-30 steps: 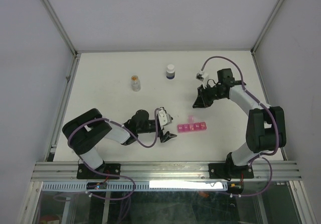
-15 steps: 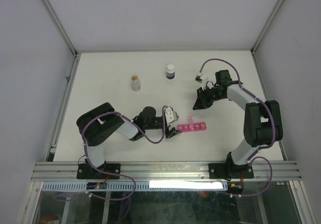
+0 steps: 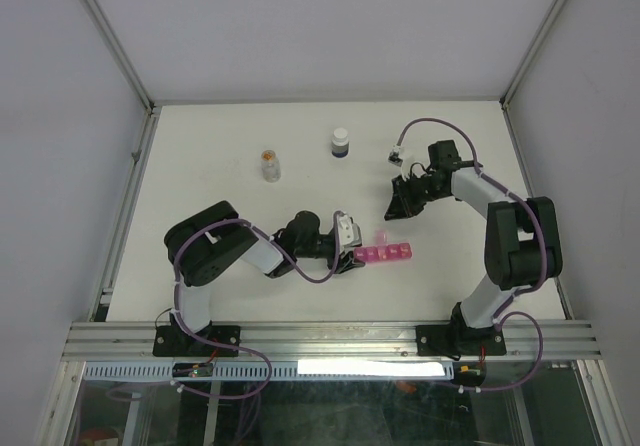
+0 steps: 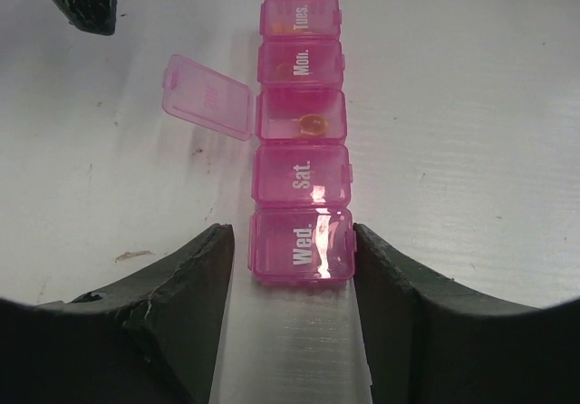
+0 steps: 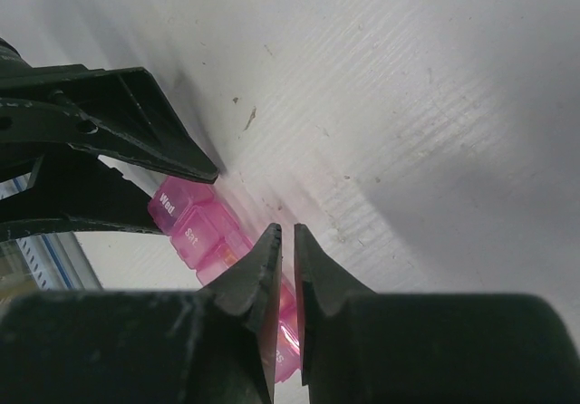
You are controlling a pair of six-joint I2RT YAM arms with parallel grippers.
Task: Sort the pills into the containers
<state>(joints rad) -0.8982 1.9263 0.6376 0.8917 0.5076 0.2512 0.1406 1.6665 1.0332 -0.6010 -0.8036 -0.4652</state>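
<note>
The pink containers strip (image 3: 387, 255) lies near the table's front middle. In the left wrist view its compartments (image 4: 302, 182) read Wed., Sat., Mon. and Tues. The middle one has its lid (image 4: 208, 96) flipped open, with an orange pill (image 4: 311, 124) inside. My left gripper (image 4: 292, 234) (image 3: 351, 257) straddles the Wed. end. Its right finger is against the box and a thin gap shows on the left. My right gripper (image 5: 283, 232) (image 3: 397, 206) hovers behind the strip, shut with nothing between its fingers.
A small clear vial with an orange cap (image 3: 269, 166) and a dark bottle with a white cap (image 3: 341, 143) stand at the back of the white table (image 3: 200, 156). Metal frame rails (image 3: 128, 206) border the sides.
My left arm has slid right up to the strip's Wed. end, and its jaws have narrowed around it. The right gripper has barely shifted and has stayed shut.
</note>
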